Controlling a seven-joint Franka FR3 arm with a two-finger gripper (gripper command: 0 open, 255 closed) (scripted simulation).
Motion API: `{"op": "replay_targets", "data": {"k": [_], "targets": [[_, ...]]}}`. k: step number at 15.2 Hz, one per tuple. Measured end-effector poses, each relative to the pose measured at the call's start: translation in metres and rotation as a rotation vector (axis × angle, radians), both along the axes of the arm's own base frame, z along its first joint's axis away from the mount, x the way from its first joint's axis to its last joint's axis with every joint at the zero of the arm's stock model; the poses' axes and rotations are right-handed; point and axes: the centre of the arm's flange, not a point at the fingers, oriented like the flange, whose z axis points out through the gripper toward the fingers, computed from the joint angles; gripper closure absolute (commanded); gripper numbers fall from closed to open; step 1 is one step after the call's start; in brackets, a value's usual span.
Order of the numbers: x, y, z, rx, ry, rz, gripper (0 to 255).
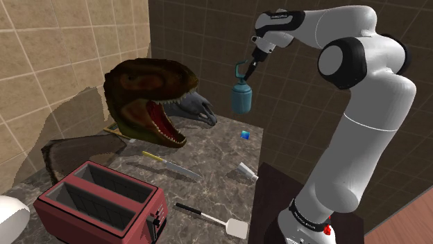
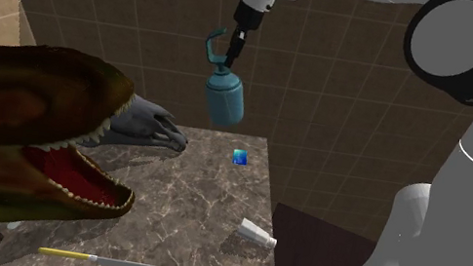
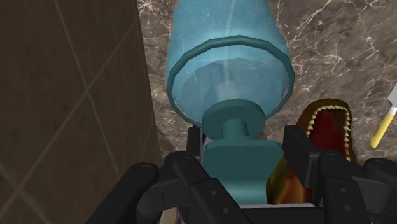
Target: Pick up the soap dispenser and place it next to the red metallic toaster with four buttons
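shoulder view: teal soap dispenser [image 1: 241, 97] hanging high above the marble bench [image 1: 208, 177] — well apart from the red toaster [image 1: 97, 201]. wrist view: fingers [image 3: 304, 156] clasp its pump top.

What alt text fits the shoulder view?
The arm's gripper holds a teal dispenser by its pump, in the air above the far end of a dark veined counter. A red toaster sits at lower left, with a dinosaur head behind it and a knife and spatula alongside.
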Motion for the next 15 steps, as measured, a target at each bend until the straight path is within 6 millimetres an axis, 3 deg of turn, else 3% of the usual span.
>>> {"op": "replay_targets", "data": {"k": [15], "targets": [[0.0,0.001,0.079,0.0,0.0,0.0,255]]}}
